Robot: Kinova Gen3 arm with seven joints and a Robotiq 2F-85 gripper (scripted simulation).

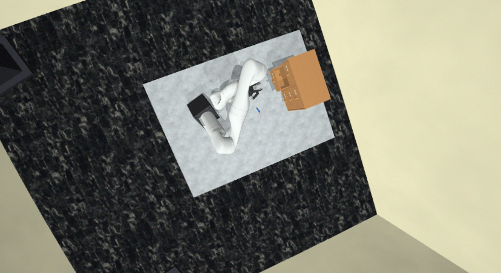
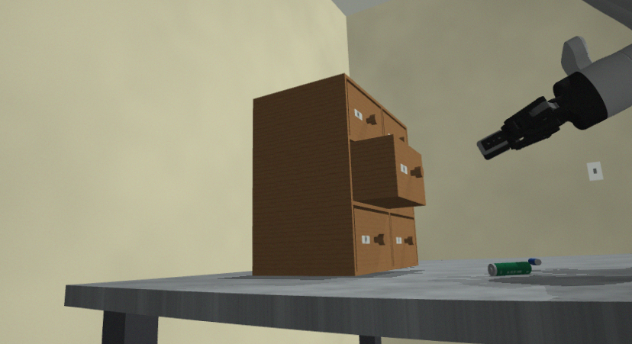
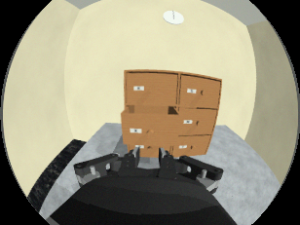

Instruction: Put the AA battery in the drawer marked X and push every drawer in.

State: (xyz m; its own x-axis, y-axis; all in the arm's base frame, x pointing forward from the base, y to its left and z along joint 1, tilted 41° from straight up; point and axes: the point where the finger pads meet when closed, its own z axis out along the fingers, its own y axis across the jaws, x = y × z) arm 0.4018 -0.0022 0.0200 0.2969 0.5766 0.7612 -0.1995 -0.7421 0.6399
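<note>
The small chest (image 1: pixel 310 78) (image 2: pixel 301 178) (image 3: pixel 151 93) stands upright on the table. Its middle-row drawer (image 2: pixel 408 189) (image 3: pixel 163 123), in the left column in the wrist view, is pulled well out and looks level; its letter is not readable. The other drawers look pushed in. A blue battery (image 1: pixel 258 109) (image 2: pixel 533 262) and a larger-looking green battery (image 2: pixel 511 268) lie on the table; no size marking is readable. The arm hides the green one in the top view. My gripper (image 1: pixel 259 86) (image 2: pixel 485 149) (image 3: pixel 149 153) is partly open and empty, in the air in front of the open drawer, clear of its knob.
The table (image 1: pixel 280 144) (image 2: pixel 168 290) ends close behind and beside the chest. The arm (image 1: pixel 238 111) reaches over the table from its black base (image 1: pixel 200 105). The open drawer juts out past the chest's other fronts, above the bottom row.
</note>
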